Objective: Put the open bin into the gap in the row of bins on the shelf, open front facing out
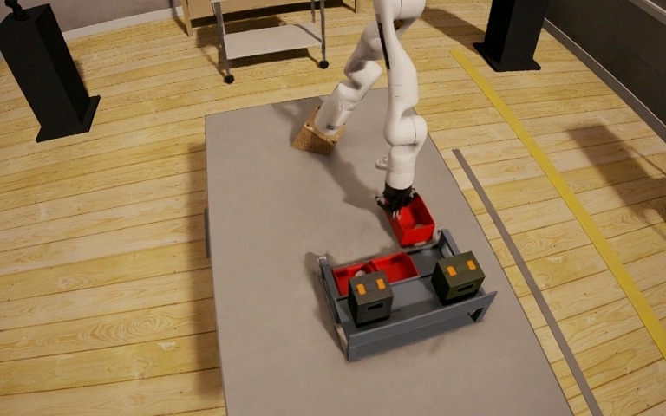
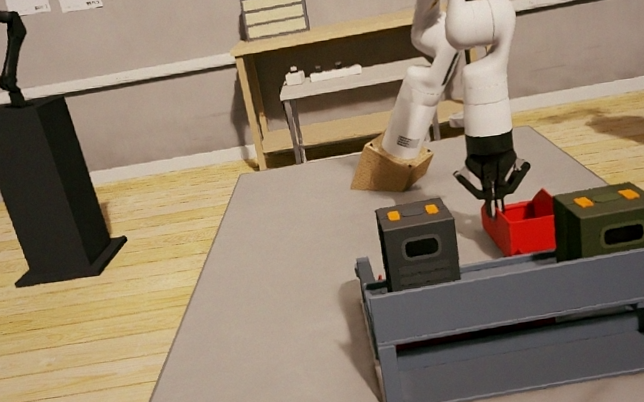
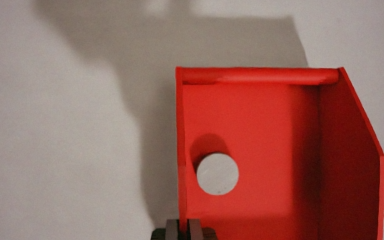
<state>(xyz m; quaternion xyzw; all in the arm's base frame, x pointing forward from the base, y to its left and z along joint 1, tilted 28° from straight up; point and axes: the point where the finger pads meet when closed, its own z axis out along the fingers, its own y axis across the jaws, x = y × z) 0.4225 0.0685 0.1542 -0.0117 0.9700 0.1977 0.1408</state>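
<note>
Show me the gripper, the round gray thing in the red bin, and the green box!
Gripper (image 1: 395,212) (image 2: 497,213) (image 3: 183,231): all views, between fingertips.
Round gray part (image 3: 217,174): wrist view, its top.
Green box (image 1: 458,278) (image 2: 616,227): top, exterior; its body.

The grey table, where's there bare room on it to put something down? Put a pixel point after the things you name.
Bare patches on the grey table (image 1: 264,205) (image 2: 259,240): left of the shelf (image 1: 412,338) (image 2: 540,291) in the top view, and below it. It's crowded between the gripper (image 1: 395,213) (image 2: 497,212) (image 3: 183,231), red bin (image 1: 412,237) (image 2: 533,236) (image 3: 250,115) and shelf.
</note>
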